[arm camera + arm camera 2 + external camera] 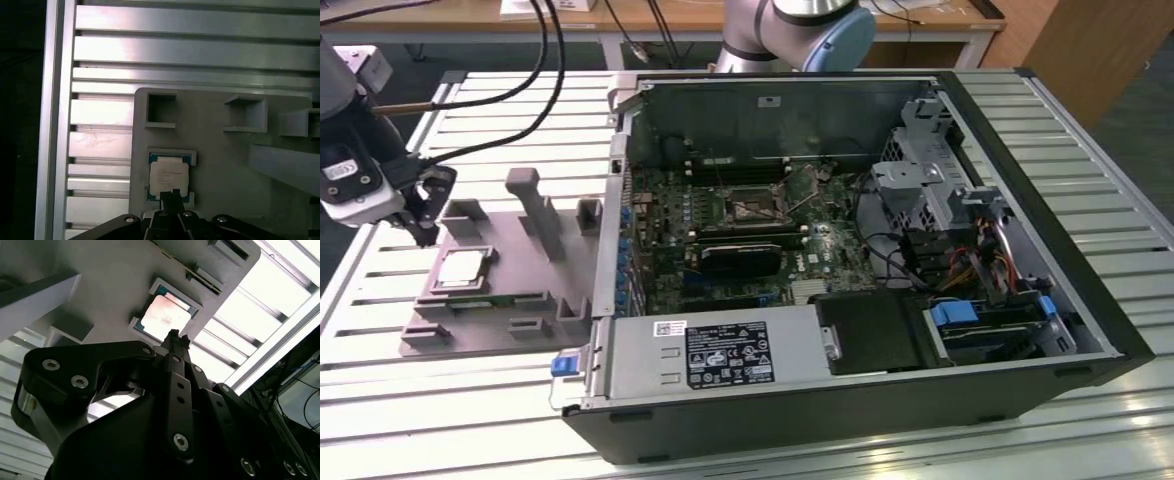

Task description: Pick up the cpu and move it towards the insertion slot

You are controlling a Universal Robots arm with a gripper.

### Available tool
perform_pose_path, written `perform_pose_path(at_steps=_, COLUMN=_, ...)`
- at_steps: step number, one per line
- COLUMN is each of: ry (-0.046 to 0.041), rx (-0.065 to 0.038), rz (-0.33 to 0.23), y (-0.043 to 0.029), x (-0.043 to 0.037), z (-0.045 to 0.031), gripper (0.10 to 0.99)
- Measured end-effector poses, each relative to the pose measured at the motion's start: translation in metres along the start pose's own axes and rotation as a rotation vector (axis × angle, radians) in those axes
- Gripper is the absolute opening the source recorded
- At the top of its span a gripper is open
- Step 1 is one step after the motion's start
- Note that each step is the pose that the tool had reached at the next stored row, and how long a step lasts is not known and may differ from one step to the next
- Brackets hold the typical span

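The gripper point(172, 194) hangs with its two thin black fingers brought together, and nothing is held between them. Directly under the tips, and a little ahead of them, lies the cpu point(169, 179). It rests flat in a shallow square pocket of a grey holder point(215, 150). In the exterior view the gripper point(424, 232) seems to stand slightly above the cpu point(463, 268), but I cannot tell for sure whether the tips touch it.

The chip looks light and stiff, a thin flat plate. I judge its silvery top to be smooth and rather slippery, so pressing on that face gives no real hold. Its underside and the thin green rim are probably delicate, and a hard or tilted squeeze could damage them. The best place to take hold seems to be two opposite edges, at the sides where the pocket's raised border is interrupted. The fingers should meet the rim squarely, so the plate does not twist out.

Farther from the gripper, the holder stands on a slatted metal bench point(175, 50). The insertion slot point(750, 205) is well apart from the gripper, toward the exterior view's right. It sits inside an open computer case point(854, 420) on the same bench.
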State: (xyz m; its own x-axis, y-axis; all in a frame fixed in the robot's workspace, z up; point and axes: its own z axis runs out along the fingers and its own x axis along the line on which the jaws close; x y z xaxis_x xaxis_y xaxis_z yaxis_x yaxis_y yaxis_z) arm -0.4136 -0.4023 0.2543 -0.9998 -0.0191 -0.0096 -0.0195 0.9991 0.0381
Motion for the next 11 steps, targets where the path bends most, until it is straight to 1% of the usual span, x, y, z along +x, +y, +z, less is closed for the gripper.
perform_pose_path(at_steps=8, ry=0.0001, rx=0.0, rz=0.0, y=-0.0004, x=0.0001, z=0.0144, gripper=0.102)
perform_pose_path(at_steps=11, ry=0.0, rx=0.0, rz=0.0, y=-0.0005, x=0.0001, z=0.0181, gripper=0.102)
